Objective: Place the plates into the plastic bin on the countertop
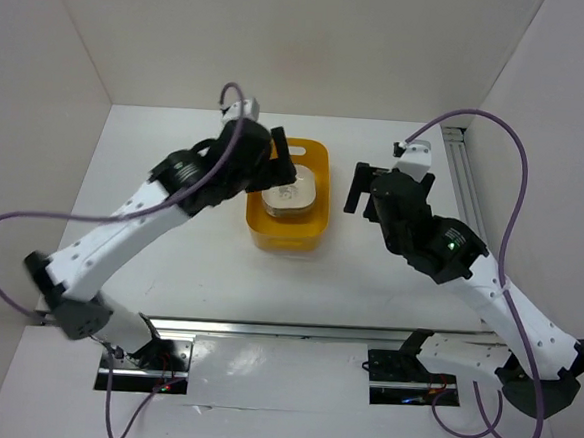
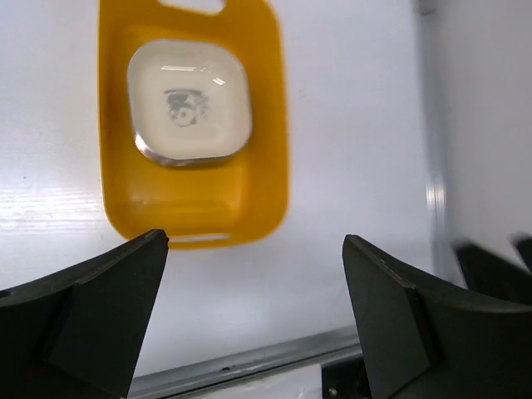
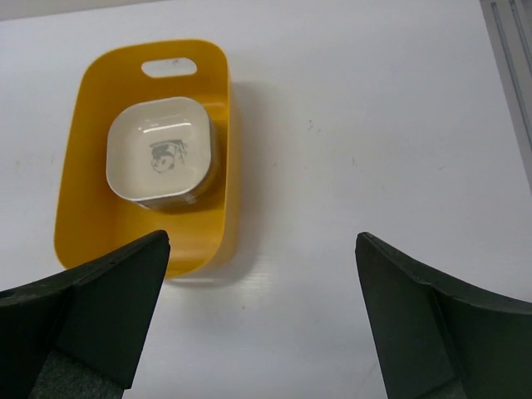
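Now, L gripper [image 2: 253,249] wide open, nothing in it, hovering by the plastic bin's [image 2: 268,158] far-left corner; R gripper [image 3: 262,249] spread wide & empty, over the countertop [image 3: 357,125] just right of the bin. Plates [image 2: 189,104] sit stacked inside the bin, cream one on top, face up w/ centre mark showing. Bin's long axis runs near-to-far in top view, handle slot [image 3: 169,67] at the short end.

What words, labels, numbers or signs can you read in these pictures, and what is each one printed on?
No text can be read in any view.
Top plate in the plastic bin: a dark grey centre mark, apparently a small drawing; any lettering in it is too blurred to read.
Plastic bin and countertop: no writing visible.
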{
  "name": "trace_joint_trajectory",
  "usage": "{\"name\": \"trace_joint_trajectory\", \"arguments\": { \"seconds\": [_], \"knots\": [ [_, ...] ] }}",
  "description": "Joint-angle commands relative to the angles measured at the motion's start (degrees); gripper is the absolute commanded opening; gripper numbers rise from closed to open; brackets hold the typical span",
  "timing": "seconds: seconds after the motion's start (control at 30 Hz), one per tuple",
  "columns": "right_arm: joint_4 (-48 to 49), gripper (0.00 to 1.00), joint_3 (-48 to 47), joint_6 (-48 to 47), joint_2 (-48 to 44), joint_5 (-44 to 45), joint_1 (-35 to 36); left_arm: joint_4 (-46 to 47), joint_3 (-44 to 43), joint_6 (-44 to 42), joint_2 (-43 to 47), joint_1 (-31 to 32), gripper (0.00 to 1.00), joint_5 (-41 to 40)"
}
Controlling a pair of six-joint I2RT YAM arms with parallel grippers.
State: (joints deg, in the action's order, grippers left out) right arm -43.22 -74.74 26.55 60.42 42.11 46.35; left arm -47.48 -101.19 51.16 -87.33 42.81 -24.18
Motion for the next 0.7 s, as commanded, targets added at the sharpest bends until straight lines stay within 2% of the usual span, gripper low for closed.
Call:
{"name": "trace_joint_trajectory", "arguments": {
  "seconds": [0.0, 0.03, 0.13, 0.23, 0.4, 0.67],
  "knots": [
    [-10.26, 1.0, -4.18, 1.83, -2.76, -0.54, 0.15, -7.17, 9.11, 0.78, 14.87, 3.59, 1.0, -9.03],
    [-11.52, 1.0, -4.19, 2.45, -2.77, -0.54, 0.15, -7.18, 9.16, 1.4, 18.39, 3.6, 1.0, -9.04],
    [-13.37, 1.0, -1.56, 2.99, -6.8, -1.67, 0.15, -9.19, 23.53, 3.5, 31.66, 3.6, 1.0, -10.7],
    [-14.52, 1.0, 2.05, 4.04, -11.11, -2.91, 0.15, -12.44, 28.14, 5.26, 40.36, 3.6, 1.0, -11.32],
    [-17.94, 1.0, 3.28, 7.02, -16.29, -4.23, 0.15, -20.44, 31.23, 7.64, 46.54, 3.6, 1.0, -12.73],
    [-20.58, 1.0, 3.81, 7.64, -21.4, -3.18, 0.15, -24.58, 32.9, 9.48, 52.26, 3.6, 1.0, -13.26]
  ]
}}
